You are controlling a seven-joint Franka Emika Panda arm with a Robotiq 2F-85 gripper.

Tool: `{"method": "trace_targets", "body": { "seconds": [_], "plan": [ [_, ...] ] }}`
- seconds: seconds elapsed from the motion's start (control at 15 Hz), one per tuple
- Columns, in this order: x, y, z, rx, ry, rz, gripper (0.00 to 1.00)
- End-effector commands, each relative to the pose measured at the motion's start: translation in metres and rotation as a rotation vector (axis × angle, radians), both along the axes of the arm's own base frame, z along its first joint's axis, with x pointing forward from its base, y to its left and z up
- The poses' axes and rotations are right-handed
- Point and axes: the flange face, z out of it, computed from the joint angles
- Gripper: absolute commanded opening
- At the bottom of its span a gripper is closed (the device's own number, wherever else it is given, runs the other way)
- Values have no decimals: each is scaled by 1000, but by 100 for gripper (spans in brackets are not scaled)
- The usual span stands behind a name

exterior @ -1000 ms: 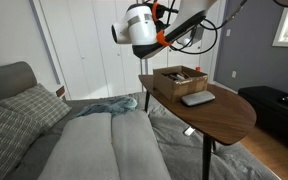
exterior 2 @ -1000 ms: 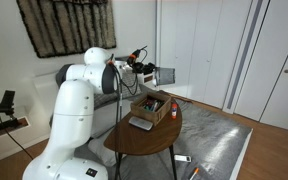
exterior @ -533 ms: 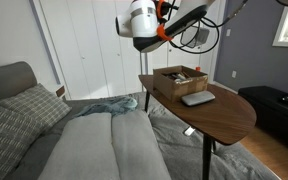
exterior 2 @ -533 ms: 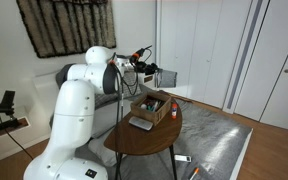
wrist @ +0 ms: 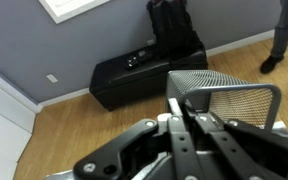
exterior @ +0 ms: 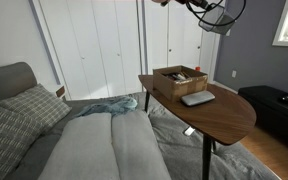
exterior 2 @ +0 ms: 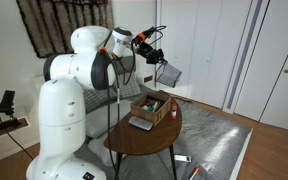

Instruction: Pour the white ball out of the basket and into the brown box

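The white arm (exterior 2: pixel 89 68) rears up from its thick base (exterior 2: pixel 56 130), with shoulder and elbow bunched close and the forearm reaching out near the top of the robot. Its wrist (exterior 2: pixel 136 40), black with orange trim, sits high over the table (exterior 2: pixel 134 142), well apart from it. The gripper (exterior 2: pixel 154 58) points down and outward, jaws pinched on the rim of the tilted basket (exterior 2: pixel 168 72). The wrist view shows the dark fingers (wrist: pixel 174 112) drawn tight together. In an exterior view part of the gripper and the basket show along with its looping cables (exterior: pixel 216 14).

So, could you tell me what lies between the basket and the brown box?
Nothing; in an exterior view the basket hangs above the brown box with only bare air between them.
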Motion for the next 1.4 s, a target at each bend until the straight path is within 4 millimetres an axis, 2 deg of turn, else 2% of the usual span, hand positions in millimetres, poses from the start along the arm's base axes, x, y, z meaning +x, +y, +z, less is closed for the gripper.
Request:
{"method": "trace_targets", "body": {
  "seconds": [0.0, 0.13, 0.33, 0.53, 0.73, 0.8, 0.87, 1.07, 1.33],
  "plan": [
    [-35, -3, 3, 178, -44, -96, 2],
    [-48, -5, -7, 287, -75, -158, 2],
    [-55, -20, -36, 438, -115, -274, 2],
    [-67, -38, -50, 568, -154, -390, 2],
    [-89, -64, -43, 675, -202, -505, 2],
    [-89, -60, -32, 707, -233, -521, 2],
    [-69, -59, -47, 635, -170, -488, 7],
    [-79, -66, -31, 660, -228, -542, 2],
    [-89, -131, -38, 619, -331, -779, 2]
  ]
}}
